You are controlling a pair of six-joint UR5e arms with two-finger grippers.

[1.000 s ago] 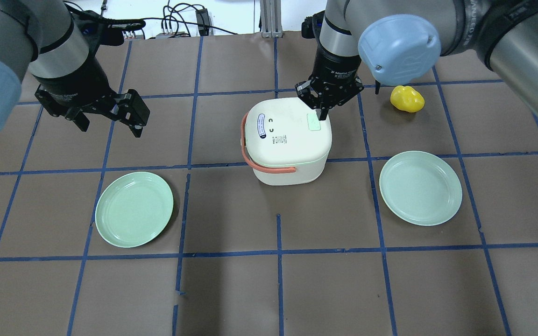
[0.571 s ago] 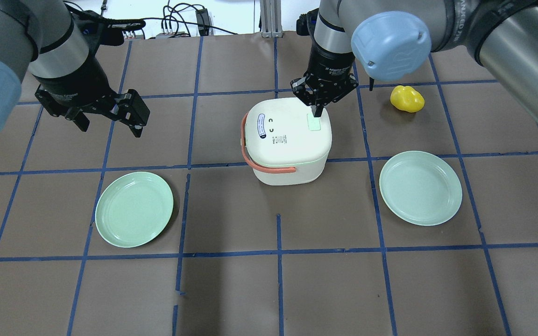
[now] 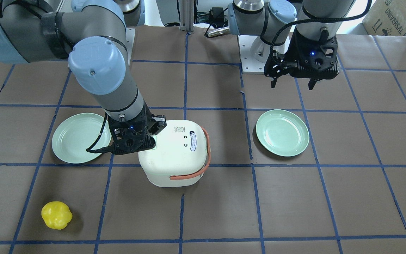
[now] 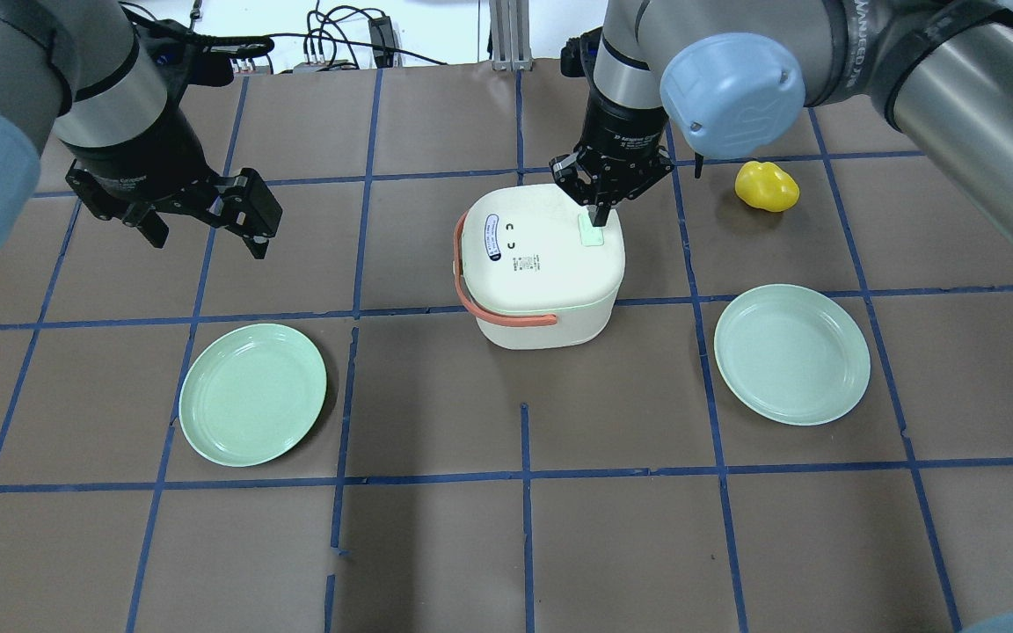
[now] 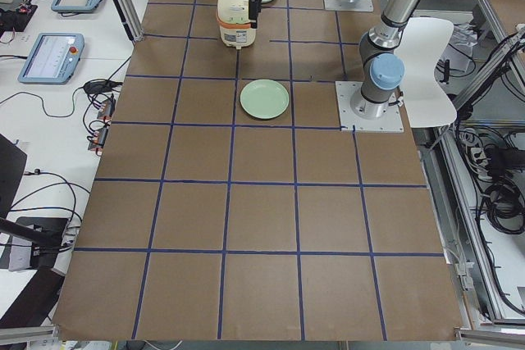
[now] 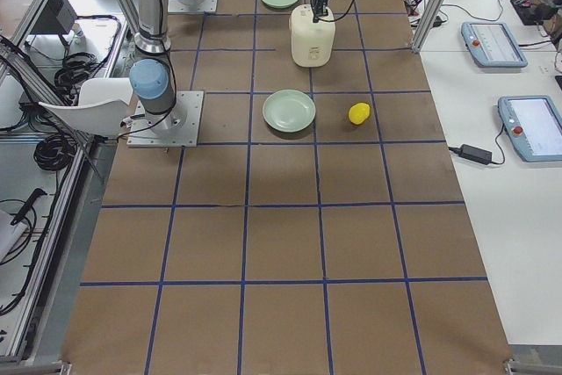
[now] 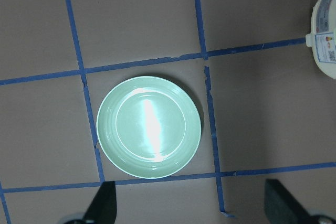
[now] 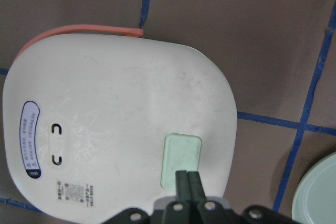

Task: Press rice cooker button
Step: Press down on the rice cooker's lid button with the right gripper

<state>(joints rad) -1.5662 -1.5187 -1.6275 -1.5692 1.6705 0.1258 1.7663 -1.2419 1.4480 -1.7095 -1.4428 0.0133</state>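
The white rice cooker [image 4: 542, 264] stands mid-table, lid shut, orange strap handle [image 4: 471, 303] down along its left side. It also shows in the front view [image 3: 174, 155] and the right wrist view [image 8: 121, 119]. A mint green button [image 4: 592, 235] sits near the lid's far right corner. My right gripper [image 4: 599, 218] is shut and empty. Its joined tips point down at the button's [image 8: 181, 163] edge in the right wrist view [image 8: 187, 179]. I cannot tell whether they press it. My left gripper [image 4: 207, 242] is open and empty, hovering far left of the cooker.
Two pale green plates lie on the brown mat, one front left [image 4: 253, 394], one front right [image 4: 792, 353]. The left wrist view looks down on the left plate [image 7: 149, 127]. A yellow pepper-like object [image 4: 766, 186] lies right of the right gripper.
The right gripper shifted slightly left over the lid's far right corner and then lowered a little toward the button. The left arm and the cooker have not moved.
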